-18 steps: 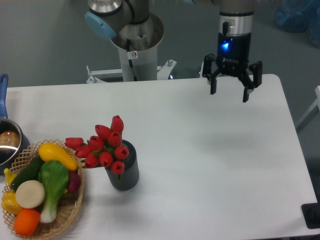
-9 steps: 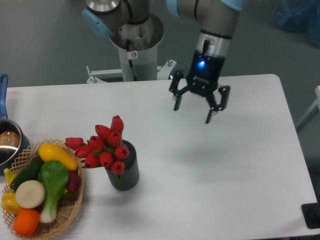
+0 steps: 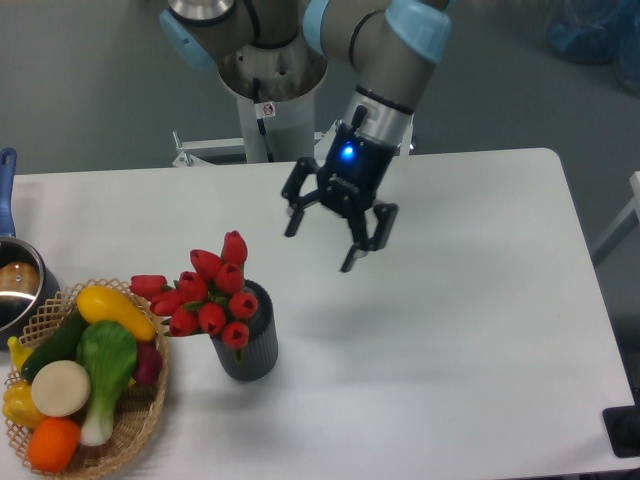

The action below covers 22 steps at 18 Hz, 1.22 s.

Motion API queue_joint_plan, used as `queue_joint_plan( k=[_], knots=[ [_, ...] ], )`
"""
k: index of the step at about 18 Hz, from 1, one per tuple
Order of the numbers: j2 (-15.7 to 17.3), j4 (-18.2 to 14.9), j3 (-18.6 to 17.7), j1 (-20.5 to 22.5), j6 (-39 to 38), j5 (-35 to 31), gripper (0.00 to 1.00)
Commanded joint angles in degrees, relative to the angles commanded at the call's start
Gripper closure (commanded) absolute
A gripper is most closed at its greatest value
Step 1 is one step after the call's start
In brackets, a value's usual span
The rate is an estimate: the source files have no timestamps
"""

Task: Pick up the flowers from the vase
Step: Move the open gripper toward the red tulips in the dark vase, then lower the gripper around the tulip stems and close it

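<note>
The flowers [image 3: 208, 292], a bunch of red tulip buds, stand in the dark grey ribbed vase [image 3: 250, 350] left of the table's middle, leaning out to the left. My gripper [image 3: 320, 246] hangs above the table up and to the right of the buds, tilted, its fingers spread open with nothing between them. It is apart from the flowers.
A wicker basket [image 3: 130, 425] of toy vegetables and fruit sits at the front left, close beside the vase. A steel pot [image 3: 18, 285] with a blue handle is at the left edge. The robot's base [image 3: 270, 90] stands behind the table.
My gripper has travelled from the far right of the table leftwards and lower, toward the flowers, staying open. The flowers and vase have not moved.
</note>
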<state>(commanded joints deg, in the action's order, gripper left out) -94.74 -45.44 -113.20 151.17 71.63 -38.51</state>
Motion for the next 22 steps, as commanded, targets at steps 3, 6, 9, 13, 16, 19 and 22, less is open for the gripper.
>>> queue_joint_plan(
  k=[3,6,9,13,16,19,22],
  knots=[
    [-1.93,0.09,0.09,-1.40,0.09,0.28,0.00],
    [-4.48,0.26,1.40,-2.99,0.09,1.50,0.00],
    [-5.10,0.35,1.76,-3.87,0.09,2.91,0.00],
    [-7.64,0.70,3.77,-4.92,0.09,3.00,0.00],
    [-8.88,1.23,4.66,-6.06,0.09,3.18,0.00],
    [-10.11,1.32,5.18,-6.50,0.17,3.26,0.00],
    [-11.34,1.49,6.06,-6.94,0.18,4.40,0.00]
  ],
)
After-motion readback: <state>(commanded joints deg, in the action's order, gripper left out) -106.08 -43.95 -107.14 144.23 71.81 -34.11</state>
